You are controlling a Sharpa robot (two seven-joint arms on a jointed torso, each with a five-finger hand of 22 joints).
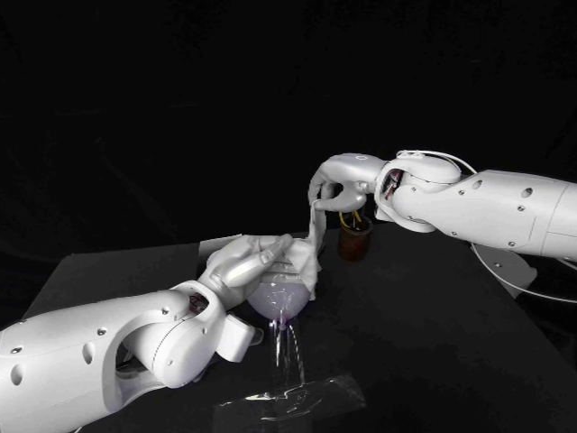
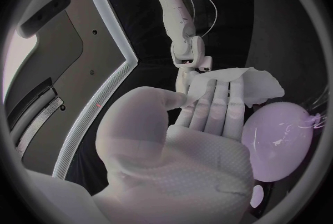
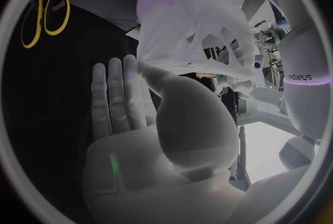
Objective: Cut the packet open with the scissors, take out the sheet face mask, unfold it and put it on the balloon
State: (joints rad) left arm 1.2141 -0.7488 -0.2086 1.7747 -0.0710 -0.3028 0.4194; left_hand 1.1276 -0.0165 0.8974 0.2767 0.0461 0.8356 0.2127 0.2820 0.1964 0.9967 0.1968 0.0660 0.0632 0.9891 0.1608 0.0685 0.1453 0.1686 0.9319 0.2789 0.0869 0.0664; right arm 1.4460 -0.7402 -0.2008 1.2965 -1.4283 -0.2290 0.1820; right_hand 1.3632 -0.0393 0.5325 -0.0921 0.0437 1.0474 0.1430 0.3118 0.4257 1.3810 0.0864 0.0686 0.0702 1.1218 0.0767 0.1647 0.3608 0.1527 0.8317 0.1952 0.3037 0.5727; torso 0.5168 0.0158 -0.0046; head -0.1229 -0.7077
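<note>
I hold the sheet face mask (image 1: 315, 236) pinched at one end: right hand (image 1: 339, 186) above, left hand (image 1: 250, 261) still open at the purple balloon (image 1: 279, 299). The packet (image 1: 295, 398) lies on the counter (image 1: 432, 338).

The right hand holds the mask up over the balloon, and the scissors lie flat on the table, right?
Not quite. The head view shows the scissors standing in a brown holder beyond the balloon, not lying flat. The right hand does hold the mask up over it.

Limp white mask (image 1: 315, 244) hangs against the lilac balloon (image 1: 279, 302)
</note>
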